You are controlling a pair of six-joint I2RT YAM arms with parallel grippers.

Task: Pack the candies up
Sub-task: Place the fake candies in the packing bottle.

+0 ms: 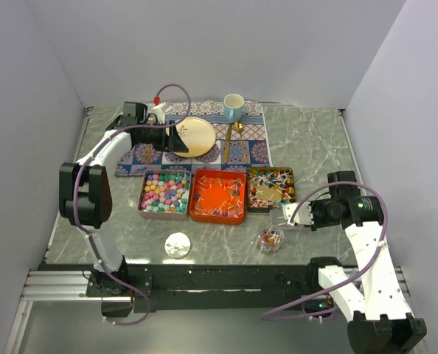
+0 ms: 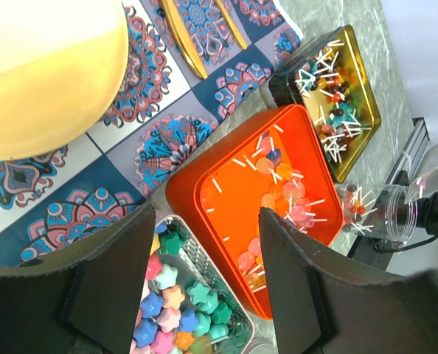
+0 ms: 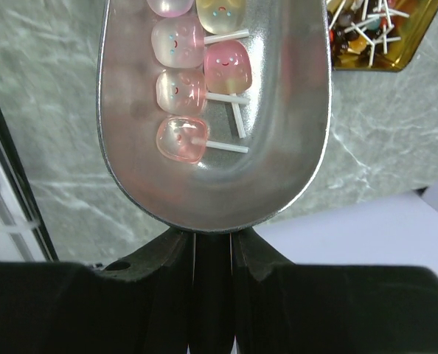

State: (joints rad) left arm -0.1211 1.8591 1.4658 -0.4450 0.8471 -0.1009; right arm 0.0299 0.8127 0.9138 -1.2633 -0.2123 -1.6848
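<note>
Candies (image 1: 164, 192): three sorts, sorted into three tins (image 1: 217, 220) side by side on the worktop (image 1: 315, 147); we also log several pale ones in the metal scoop (image 3: 285, 110), its handle clamped by our right fingers (image 3: 160, 258). Our left fingers (image 2: 108, 287) stand apart beside the yellow plate (image 1: 198, 138), gripping nothing.

Candies (image 1: 164, 190) are held in three tins (image 1: 210, 198) set in a row. Behind them a plate (image 1: 195, 137), cup (image 1: 234, 108) and spoon (image 1: 228, 140) are laid on a mat (image 1: 250, 141); before them a lid (image 1: 178, 245), jar (image 1: 269, 239) and scoop (image 3: 285, 110) are found
</note>
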